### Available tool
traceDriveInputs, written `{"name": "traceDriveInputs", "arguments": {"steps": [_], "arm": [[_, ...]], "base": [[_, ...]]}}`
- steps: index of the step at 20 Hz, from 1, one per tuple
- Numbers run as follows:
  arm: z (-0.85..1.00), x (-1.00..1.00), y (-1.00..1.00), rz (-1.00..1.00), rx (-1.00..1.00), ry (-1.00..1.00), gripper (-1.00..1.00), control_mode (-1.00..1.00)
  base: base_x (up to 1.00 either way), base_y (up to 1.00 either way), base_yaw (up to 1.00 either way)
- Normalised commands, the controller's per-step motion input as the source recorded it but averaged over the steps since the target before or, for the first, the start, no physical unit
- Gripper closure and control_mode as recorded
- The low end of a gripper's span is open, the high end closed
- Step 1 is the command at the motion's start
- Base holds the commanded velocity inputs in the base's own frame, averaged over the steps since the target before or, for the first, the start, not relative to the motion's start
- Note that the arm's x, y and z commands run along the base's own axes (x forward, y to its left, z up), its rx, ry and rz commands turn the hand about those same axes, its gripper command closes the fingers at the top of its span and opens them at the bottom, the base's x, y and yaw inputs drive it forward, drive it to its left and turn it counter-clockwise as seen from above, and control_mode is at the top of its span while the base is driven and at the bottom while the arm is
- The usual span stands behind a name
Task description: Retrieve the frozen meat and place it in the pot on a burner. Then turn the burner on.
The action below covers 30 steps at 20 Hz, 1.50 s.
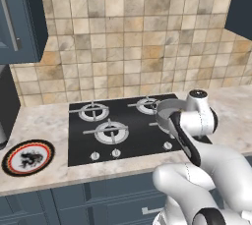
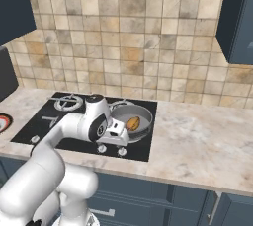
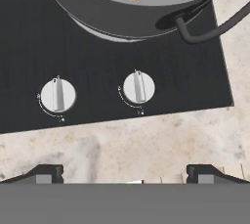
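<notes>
End effector (image 3: 125,171) wide open, empty, poised low over marbled worktop (image 3: 146,140) edge, facing two white round knobs (image 3: 139,87) w/ ridged grips — prob. lining up for burner switch-on. Just beyond knobs, on flat black glass hob (image 3: 29,32): grey metal pot (image 2: 133,119), wide, shallow, smooth-walled, loop handle (image 3: 215,20) jutting toward worktop. Inside pot: meat (image 2: 132,122), small brown-orange lump, so placing step looks done. Far left on worktop, well apart from hob: round patterned plate (image 1: 28,157), red-ringed. At back: beige stone-look tile wall (image 1: 128,37).
</notes>
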Motion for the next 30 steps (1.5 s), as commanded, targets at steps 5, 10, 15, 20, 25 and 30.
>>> {"name": "traceDriveInputs", "arguments": {"steps": [5,10,15,20,25,30], "arm": [[-0.14,0.00,-0.11,0.00,0.00,-0.01,-1.00,-1.00],[-0.25,0.00,-0.01,0.00,0.00,-0.03,-1.00,-1.00],[-0.12,0.00,0.00,0.00,0.00,-0.13,-1.00,-1.00],[-0.21,0.00,0.00,0.00,0.00,-0.09,-1.00,-1.00],[-0.23,0.00,0.00,0.00,0.00,-0.03,-1.00,-1.00],[-0.19,0.00,0.00,0.00,0.00,0.00,-1.00,-1.00]], "base": [[0.00,0.00,0.00],[0.00,0.00,0.00],[0.00,0.00,0.00],[0.00,0.00,0.00],[0.00,0.00,0.00],[0.00,0.00,0.00]]}}
